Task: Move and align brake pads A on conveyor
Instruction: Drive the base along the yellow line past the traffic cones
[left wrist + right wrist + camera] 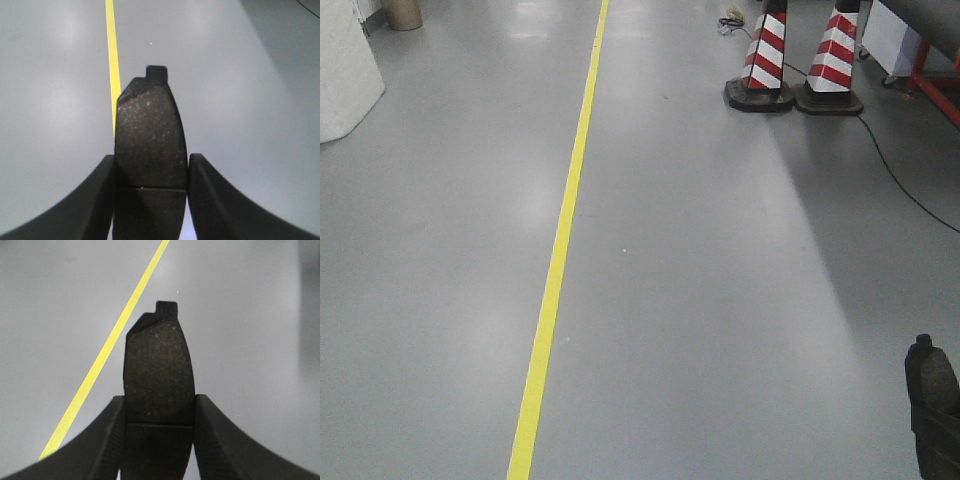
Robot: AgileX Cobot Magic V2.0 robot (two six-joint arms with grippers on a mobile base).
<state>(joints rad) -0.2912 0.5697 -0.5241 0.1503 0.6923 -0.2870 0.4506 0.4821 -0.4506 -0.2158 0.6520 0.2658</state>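
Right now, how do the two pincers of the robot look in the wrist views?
Both look alike. The left pincer and the right pincer each have two broad, matte black fingers curving inward, with finely textured surfaces. No cables or markings show.

Both brake pads point(150, 145) point(159, 375) look matt, grainy and speckled, over a smooth, glossy, perhaps painted floor point(720, 300).

No text, label, brand or number can be read in any of the three views. The only markings are wordless: a yellow line point(560, 240) painted down the floor point(720, 300), left of centre in the front view, and red and white stripes on two cones point(765, 50) at the upper right of that frame.
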